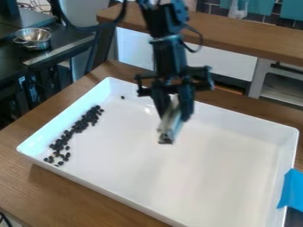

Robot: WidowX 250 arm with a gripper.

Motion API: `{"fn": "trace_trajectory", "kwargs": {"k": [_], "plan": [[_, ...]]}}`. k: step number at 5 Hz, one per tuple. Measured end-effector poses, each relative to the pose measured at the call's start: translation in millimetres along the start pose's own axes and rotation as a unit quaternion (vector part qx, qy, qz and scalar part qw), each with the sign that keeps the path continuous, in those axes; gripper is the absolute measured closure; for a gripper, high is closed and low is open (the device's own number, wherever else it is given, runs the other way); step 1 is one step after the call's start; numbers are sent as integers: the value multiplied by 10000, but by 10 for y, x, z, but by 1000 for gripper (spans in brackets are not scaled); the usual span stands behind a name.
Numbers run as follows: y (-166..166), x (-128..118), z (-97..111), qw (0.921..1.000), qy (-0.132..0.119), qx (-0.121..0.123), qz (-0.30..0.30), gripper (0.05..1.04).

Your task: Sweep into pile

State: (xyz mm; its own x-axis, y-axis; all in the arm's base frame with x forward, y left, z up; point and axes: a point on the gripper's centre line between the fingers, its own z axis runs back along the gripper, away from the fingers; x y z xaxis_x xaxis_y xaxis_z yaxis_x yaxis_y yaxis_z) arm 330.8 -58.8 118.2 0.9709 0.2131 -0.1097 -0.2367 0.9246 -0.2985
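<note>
At the left, a shiny round metal colander [33, 37] stands on a dark table [77, 39]. Next, on the brown wooden counter [47, 190], the small black beans [77, 126] lie in a long loose band beside the left wall of the white rectangular tray [118, 146], and one single bean [122, 97] lies apart near the back wall. Over the middle, the black two-finger end effector [174, 114] pinches a pale narrow tool with dark tip [168, 124], which seems raised above the tray floor. At the right edge there is a piece of blue tape [291, 188]. I judge that the gathering is in hand but not complete: the next move should bring the tool down beyond the band's end and push the beans together, gently, so they do not scatter.
</note>
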Motion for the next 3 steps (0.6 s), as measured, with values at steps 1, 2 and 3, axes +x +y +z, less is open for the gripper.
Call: {"fn": "trace_trajectory", "kwargs": {"k": [1, 2, 3], "plan": [[-319, -25, -243, 9997, -260, 18, 10, 703], [-535, -34, -593, 9990, -420, 141, -87, 703], [-603, -22, -752, 9967, -724, -3, -366, 703]]}}
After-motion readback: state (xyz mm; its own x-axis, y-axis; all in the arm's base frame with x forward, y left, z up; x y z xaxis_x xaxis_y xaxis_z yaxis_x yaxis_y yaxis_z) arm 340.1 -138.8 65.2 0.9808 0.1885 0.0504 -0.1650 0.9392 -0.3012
